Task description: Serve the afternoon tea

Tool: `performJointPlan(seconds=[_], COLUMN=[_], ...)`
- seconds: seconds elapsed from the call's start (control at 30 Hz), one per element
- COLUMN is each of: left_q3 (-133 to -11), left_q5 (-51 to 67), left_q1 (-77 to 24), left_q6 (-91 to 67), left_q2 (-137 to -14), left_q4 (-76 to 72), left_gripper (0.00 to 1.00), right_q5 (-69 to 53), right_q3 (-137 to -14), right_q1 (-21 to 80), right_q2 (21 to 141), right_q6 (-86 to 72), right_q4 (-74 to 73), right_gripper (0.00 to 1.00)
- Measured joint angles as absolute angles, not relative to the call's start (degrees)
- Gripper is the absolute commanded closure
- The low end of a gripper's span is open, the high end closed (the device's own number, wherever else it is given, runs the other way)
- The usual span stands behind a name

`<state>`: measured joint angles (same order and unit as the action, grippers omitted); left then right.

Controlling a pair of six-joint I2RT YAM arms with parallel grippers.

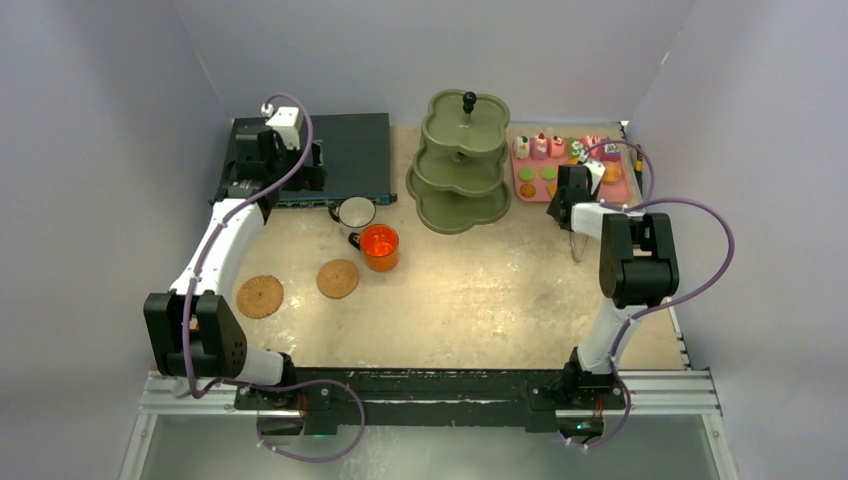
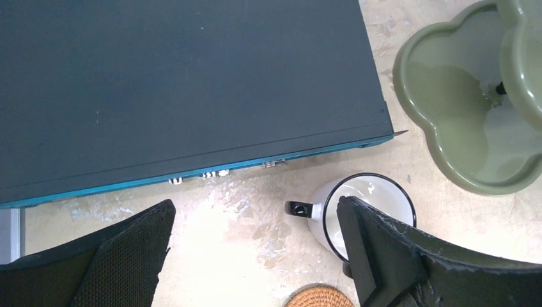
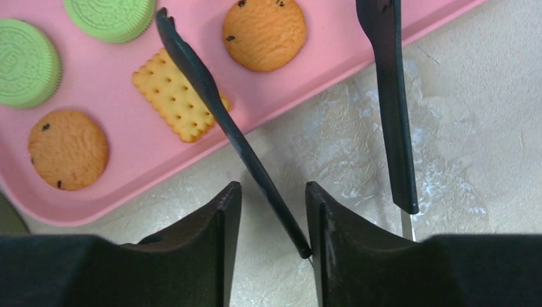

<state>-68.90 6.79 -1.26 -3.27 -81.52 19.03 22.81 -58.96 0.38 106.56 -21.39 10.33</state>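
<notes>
The white mug (image 1: 356,212) stands in front of the dark-blue box, with the orange mug (image 1: 380,247) just nearer. Two cork coasters (image 1: 260,296) (image 1: 338,278) lie at the near left. The olive three-tier stand (image 1: 460,165) is at the back centre. Pink cakes (image 1: 540,146) and green biscuits (image 1: 548,172) sit on a pink tray (image 1: 622,190). My left gripper (image 1: 305,175) hangs wide open over the front of the dark-blue box, back left of the white mug (image 2: 371,204). My right gripper (image 1: 568,205) hovers at the tray's near edge, fingers narrowly apart (image 3: 273,192), with one arm of black tongs (image 3: 217,109) between them, against the right finger.
The dark-blue box (image 2: 179,83) fills the back left. The tongs' other arm (image 3: 393,115) lies outside my right finger. Green biscuits (image 3: 25,61), orange biscuits (image 3: 263,33) and a square cracker (image 3: 172,96) lie on the tray (image 3: 140,166). The stand's bottom tier (image 2: 460,115) is right of the mug.
</notes>
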Motion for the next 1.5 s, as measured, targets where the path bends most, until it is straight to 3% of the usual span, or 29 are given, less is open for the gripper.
performJointPlan(seconds=[0.13, 0.23, 0.53, 0.8, 0.93, 1.13, 1.5], left_q3=[-70.22, -70.96, -71.05, -72.75, -76.51, -83.37, -91.50], left_q5=[7.81, 8.75, 14.35, 28.38, 37.91, 48.42, 51.46], left_q1=[-1.26, -1.26, -1.23, -1.23, -1.26, -1.65, -13.26], left_q6=[-3.36, -3.38, -1.19, 12.86, 24.95, 42.83, 51.77], left_q2=[-81.52, -81.43, -80.47, -78.26, -77.54, -77.34, -79.44], left_q4=[19.59, 20.01, 22.33, 32.08, 42.83, 58.85, 69.34], left_gripper=[0.02, 0.03, 0.01, 0.06, 0.12, 0.21, 0.29], right_q5=[22.31, 21.50, 20.03, 18.59, 12.14, -0.16, -16.58], right_q3=[-59.02, -59.05, -58.98, -56.84, -55.68, -55.20, -65.01], right_q1=[0.25, 0.25, 0.71, 14.31, 20.99, 22.72, 37.85], right_q2=[106.89, 106.89, 102.43, 77.54, 66.54, 54.17, 59.00], right_q6=[-20.97, -20.62, -19.92, -15.20, -13.37, -10.81, -6.79], right_q4=[10.09, 10.22, 8.12, 5.19, 0.56, -11.05, -23.94], right_gripper=[0.88, 1.00, 1.00, 1.00, 1.00, 1.00, 1.00])
